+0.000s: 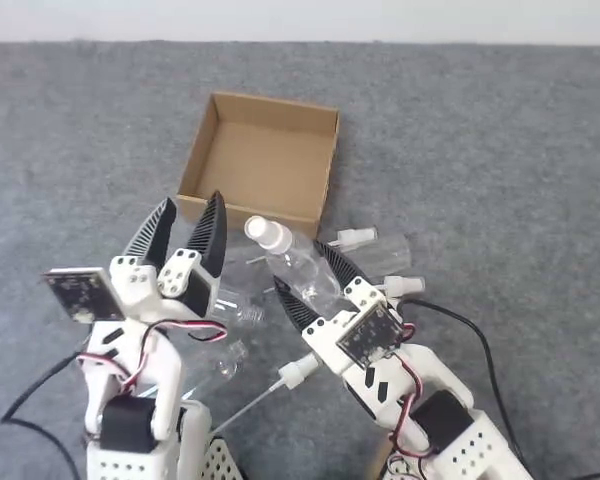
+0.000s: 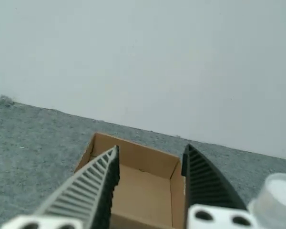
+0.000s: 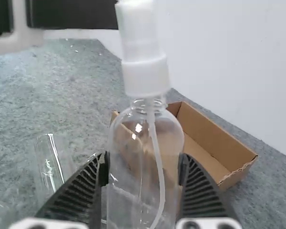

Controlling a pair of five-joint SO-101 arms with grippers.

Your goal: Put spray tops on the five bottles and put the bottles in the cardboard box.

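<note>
Bottle (image 3: 143, 143) with its spray top (image 3: 140, 57) on is clamped in my right gripper (image 3: 143, 167). Its fingers (image 3: 93, 186) press one on each side of the clear body, and the top sticks out past the tips. Just beyond those tips is the cardboard box (image 1: 265, 160), open side up. Left gripper (image 2: 151, 150) has its fingers spread with nothing between them, box straight ahead of the tips. Around the right fingers, on the grey table (image 1: 500, 150), loose spray tops (image 1: 355, 238) and uncapped bottles (image 1: 235, 305) lie flat. I can't count them reliably.
</note>
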